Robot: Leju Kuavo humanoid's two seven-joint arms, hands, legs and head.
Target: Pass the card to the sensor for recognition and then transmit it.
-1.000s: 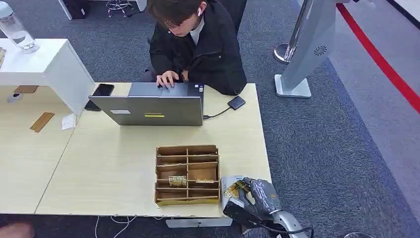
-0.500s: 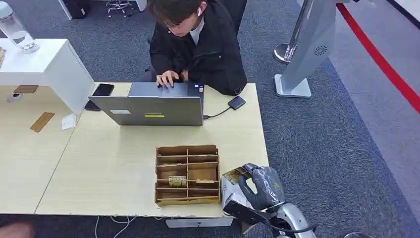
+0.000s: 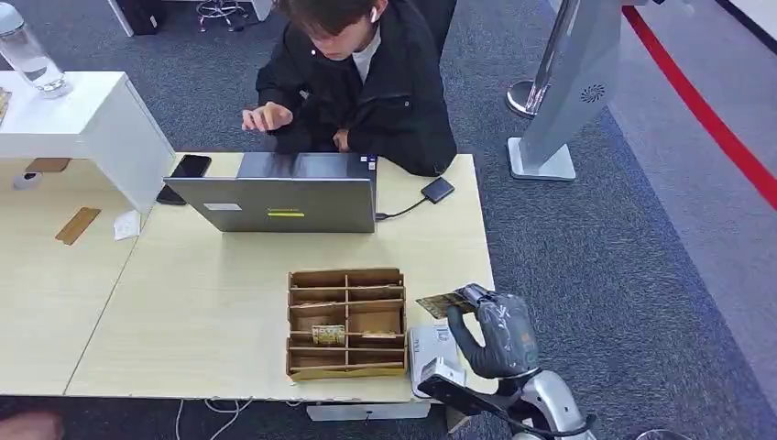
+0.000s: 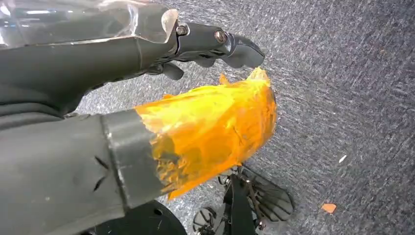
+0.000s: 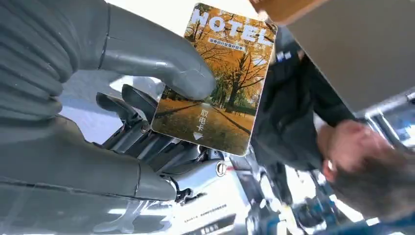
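**Spotter:** Card (image 3: 446,303) grip is thin. Your right hand (image 3: 495,335) pinches the hotel key card (image 5: 215,78) between thumb and fingers near one edge, most of it jutting free above the white sensor box (image 3: 431,353) at the table (image 3: 211,302) corner.

**Operator:** What would cost me the card?

**Spotter:** I'd judge a quick wrist turn or a brush against the sensor box could twist it out, and you'd drop it to the carpet beside the table edge. Clipping the wooden divider tray (image 3: 346,323) just alongside is another risk.

**Operator:** And the left?

**Spotter:** Your left hand (image 4: 147,98) hangs over the carpet, holding nothing, fingers loosely apart.
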